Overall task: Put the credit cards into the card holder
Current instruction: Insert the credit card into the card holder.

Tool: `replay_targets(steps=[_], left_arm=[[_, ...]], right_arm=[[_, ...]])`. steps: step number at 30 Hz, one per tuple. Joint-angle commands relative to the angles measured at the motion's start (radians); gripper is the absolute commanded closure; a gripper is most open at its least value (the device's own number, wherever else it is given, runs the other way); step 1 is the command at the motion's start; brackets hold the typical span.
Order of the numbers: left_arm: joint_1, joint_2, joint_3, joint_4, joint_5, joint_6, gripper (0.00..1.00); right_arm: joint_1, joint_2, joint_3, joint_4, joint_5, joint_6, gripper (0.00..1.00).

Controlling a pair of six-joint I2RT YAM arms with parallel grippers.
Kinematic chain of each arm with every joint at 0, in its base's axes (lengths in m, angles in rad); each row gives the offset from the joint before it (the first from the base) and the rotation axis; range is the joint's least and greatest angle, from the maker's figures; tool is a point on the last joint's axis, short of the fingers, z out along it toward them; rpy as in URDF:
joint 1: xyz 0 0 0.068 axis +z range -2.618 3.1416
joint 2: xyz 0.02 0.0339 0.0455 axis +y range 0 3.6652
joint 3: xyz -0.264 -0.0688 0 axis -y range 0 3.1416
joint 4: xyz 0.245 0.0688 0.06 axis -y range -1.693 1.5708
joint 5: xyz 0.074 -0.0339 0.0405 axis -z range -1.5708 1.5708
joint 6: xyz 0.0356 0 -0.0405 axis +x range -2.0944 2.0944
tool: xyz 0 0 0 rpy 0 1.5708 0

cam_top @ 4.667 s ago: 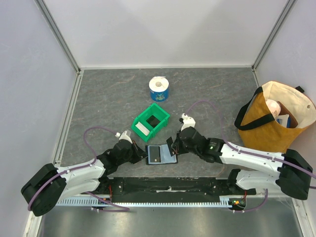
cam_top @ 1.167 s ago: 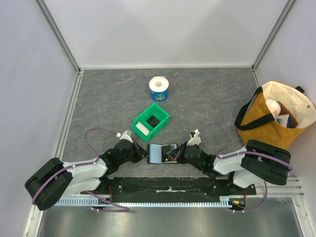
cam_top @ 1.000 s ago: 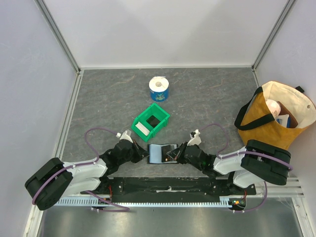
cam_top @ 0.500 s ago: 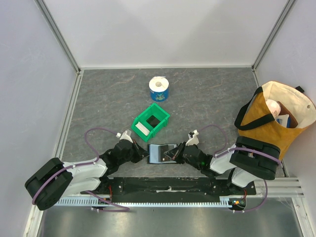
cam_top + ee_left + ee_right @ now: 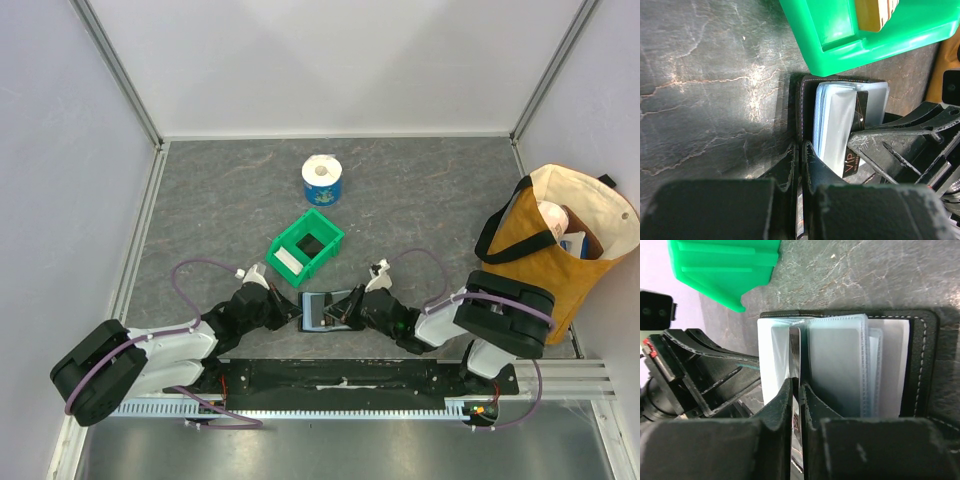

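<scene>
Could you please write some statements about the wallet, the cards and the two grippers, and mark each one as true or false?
1. The card holder lies open on the table. True.
2. The right gripper pinches a white card. False: the card between its fingers is the black card, at the holder's clear sleeves.
3. The green bin stands farther from the arm bases than the card holder. True.
4. The left gripper hangs open above the bin. False: it is shut on the card holder's black edge.
5. The tote bag stands on the left arm's side. False: it stands on the right arm's side.
</scene>
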Motion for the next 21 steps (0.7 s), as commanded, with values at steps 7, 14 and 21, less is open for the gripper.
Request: replay_targets(steps=[7,14,21], left_arm=[[0.0,-0.011,-0.05,-0.17,-0.024,0.028,0.98],[0.0,-0.017,-0.038,-0.181,-0.02,0.047,0.98],[0.0,-0.024,-0.044,-0.181,-0.017,0.045,0.98]], right_arm=[[0.013,-0.23,0.118,-0.561,0.122,-0.204,0.41],[0.011,-0.168,0.181,-0.578,0.06,-0.247,0.37],[0.014,-0.106,0.213,-0.529,-0.012,-0.262,0.39]])
